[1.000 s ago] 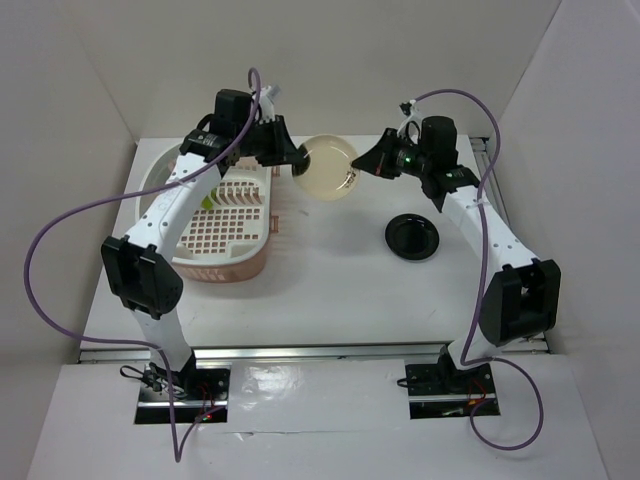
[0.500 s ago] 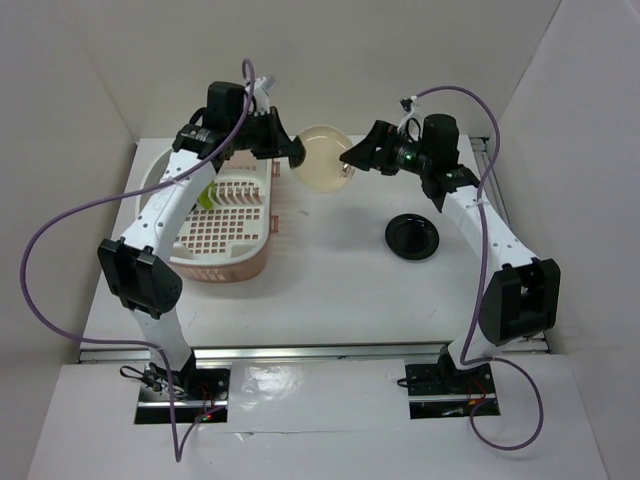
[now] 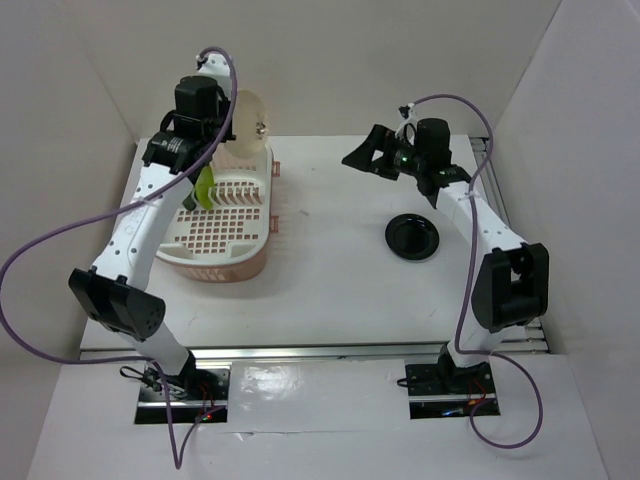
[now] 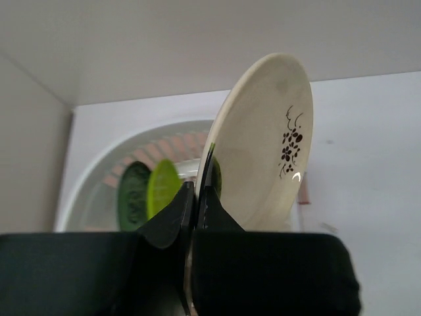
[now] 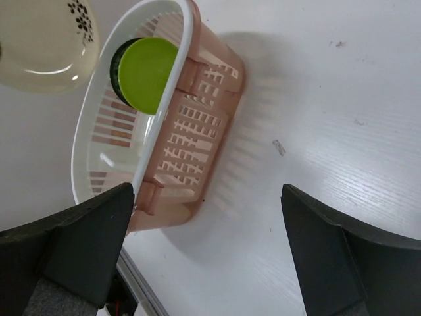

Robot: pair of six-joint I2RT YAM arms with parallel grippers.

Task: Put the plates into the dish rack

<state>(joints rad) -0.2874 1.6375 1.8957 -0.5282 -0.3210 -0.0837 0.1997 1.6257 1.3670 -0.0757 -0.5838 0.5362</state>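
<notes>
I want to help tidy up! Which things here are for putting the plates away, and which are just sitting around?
For the job:
cream plate, held by the left gripper
lime green plate and a darker plate, standing in the dish rack
black plate, flat on the table
right gripper, open

Just there:
purple cables
white walls

Plate (image 3: 412, 237) right of dish rack (image 3: 232, 268)

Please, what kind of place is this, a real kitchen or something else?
Probably a robot test booth, not a kitchen: plain white walls enclose a white table, and the left arm and right arm are bolted at its near edge.
</notes>
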